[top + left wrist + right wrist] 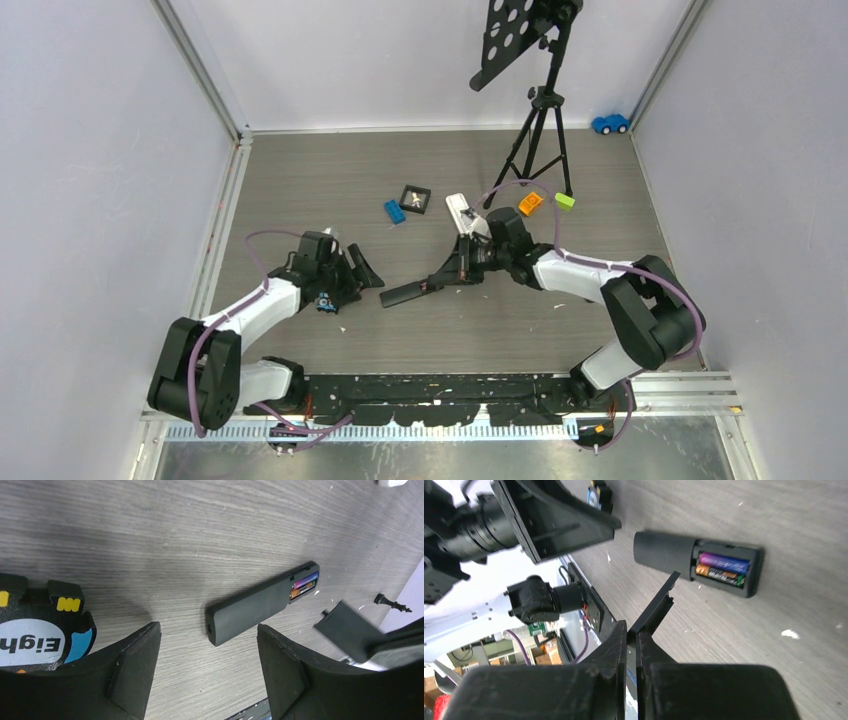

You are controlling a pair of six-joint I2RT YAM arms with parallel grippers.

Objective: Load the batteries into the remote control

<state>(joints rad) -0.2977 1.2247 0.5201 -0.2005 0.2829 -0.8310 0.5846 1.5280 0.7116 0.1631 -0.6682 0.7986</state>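
Pinching cover (656,605), right gripper (631,630) beside remote (664,550)

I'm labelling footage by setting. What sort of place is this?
Probably a robot lab test cell: plain pale wall panels in an aluminium frame box in a wood-grain table, two arms are bolted at its edge, and a tripod holds a perforated black plate.

The remote (250,614) is long and black. It lies flat on the counter (150,540) with its back side up. The little box at one end is open. Two batteries lie inside, side by side: a purple-blue battery (723,562) and an orange and dark battery (719,575) touching it. The thin black lid (655,607) is off, tilted just beside the open end, pinched in the right end effector (631,636).
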